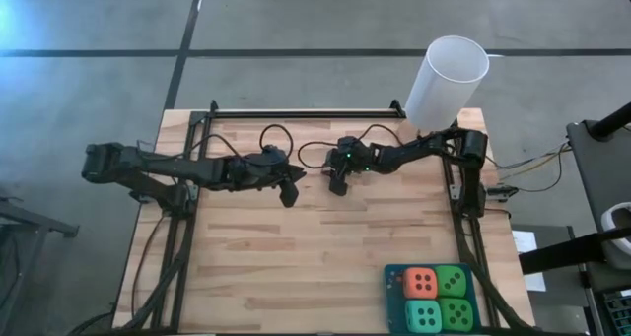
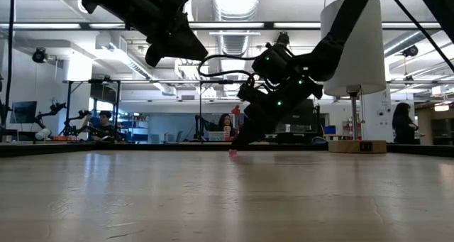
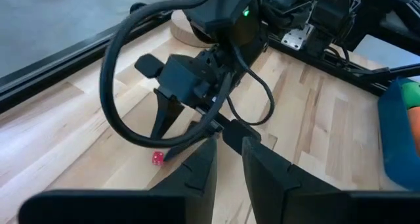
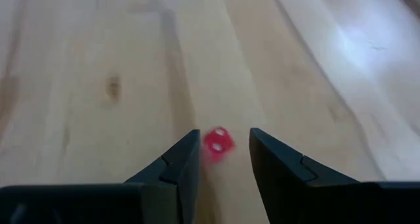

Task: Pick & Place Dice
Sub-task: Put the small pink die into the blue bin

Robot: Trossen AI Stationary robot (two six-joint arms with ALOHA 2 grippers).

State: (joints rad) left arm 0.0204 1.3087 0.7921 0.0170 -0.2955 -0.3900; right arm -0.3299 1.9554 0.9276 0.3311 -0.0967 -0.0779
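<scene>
My right gripper (image 4: 223, 159) hangs low over the middle of the wooden table (image 1: 296, 267), a little toward the far side, its fingers (image 4: 177, 165) spread with a clear gap between them. In that gap lies a small red die (image 4: 218, 144) with white pips, flat on the wood; in my right wrist view it sits between the two tips, closer to one finger than the other, and I cannot tell whether either pad touches it. From table height the die (image 2: 232, 153) shows as a tiny red speck on the board right under my lowered fingertips, and the left wrist camera sees the die (image 3: 157, 158) beside the tips of my right gripper (image 3: 177, 129), resting on the table, not lifted.

My left gripper (image 1: 289, 193) waits just to the left of the right one, raised off the board, its fingers (image 3: 197, 168) parted with only a narrow gap and nothing between them.

At the near right corner of the table sits a blue tray (image 1: 391, 277) holding four larger soft dice: an orange-red one (image 1: 421, 283) and a green one (image 1: 453, 281) on the far row, a turquoise one (image 1: 424, 315) and a second green one (image 1: 455, 313) on the near row. A tall white cylinder (image 1: 447, 82) stands at the far right corner
</scene>
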